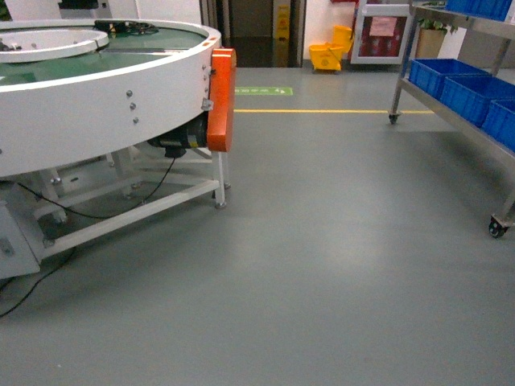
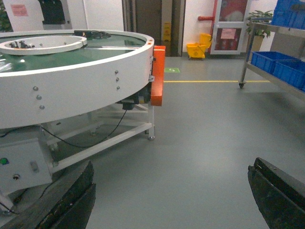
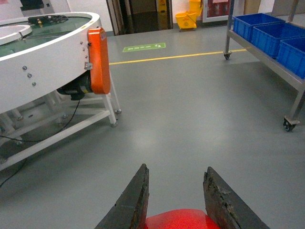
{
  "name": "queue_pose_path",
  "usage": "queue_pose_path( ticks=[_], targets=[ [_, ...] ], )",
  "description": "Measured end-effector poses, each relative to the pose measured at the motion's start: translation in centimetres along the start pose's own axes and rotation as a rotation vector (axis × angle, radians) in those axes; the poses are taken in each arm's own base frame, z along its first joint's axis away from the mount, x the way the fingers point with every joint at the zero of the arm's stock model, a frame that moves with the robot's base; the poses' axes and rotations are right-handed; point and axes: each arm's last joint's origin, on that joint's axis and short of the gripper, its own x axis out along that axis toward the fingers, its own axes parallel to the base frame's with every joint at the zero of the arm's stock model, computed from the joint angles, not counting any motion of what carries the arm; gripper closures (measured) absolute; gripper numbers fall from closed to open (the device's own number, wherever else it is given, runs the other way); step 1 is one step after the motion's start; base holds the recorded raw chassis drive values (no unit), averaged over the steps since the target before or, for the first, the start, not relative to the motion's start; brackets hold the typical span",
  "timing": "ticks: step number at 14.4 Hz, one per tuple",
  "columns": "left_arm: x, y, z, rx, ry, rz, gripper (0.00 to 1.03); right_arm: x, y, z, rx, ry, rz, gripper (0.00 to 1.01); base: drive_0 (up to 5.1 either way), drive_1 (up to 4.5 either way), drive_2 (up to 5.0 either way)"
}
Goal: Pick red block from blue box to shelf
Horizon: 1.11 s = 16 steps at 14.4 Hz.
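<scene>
Between the two dark fingers of my right gripper [image 3: 176, 168] sits the glossy red block [image 3: 177, 220], low in the right wrist view; the gripper is shut on it, above bare grey floor. My left gripper [image 2: 171, 164] is open wide, with only floor between its fingers [image 2: 71, 200]. The steel shelf [image 1: 451, 112] stands at the right, holding dark blue crates [image 1: 471, 92]; the right wrist view shows the shelf [image 3: 267, 59] ahead and to the right. The blue box is out of view. Neither gripper shows in the head view.
A round white conveyor table [image 1: 105, 104] with an orange guard [image 1: 223, 96] fills the left, cables [image 1: 32, 289] trailing on the floor beneath it. The shelf has a caster [image 1: 497, 227] at its near leg. A yellow floor line [image 1: 322, 111] and a yellow mop bucket [image 1: 326, 56] lie farther back.
</scene>
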Motion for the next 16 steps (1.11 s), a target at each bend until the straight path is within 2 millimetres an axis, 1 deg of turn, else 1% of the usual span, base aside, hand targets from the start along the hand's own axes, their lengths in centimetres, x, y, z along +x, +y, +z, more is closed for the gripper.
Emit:
queue_pose_path(
  ticks=[10, 16],
  targets=[
    [0.00, 0.01, -0.01, 0.000, 0.001, 0.001, 0.05, 0.02, 0.01, 0.06, 0.000, -0.004, 0.002, 0.73, -0.2, 4.07, -4.4],
    [0.00, 0.01, 0.00, 0.000, 0.000, 0.002, 0.05, 0.02, 0.01, 0.04, 0.000, -0.003, 0.001, 0.73, -1.6, -0.60, -2.6]
  ],
)
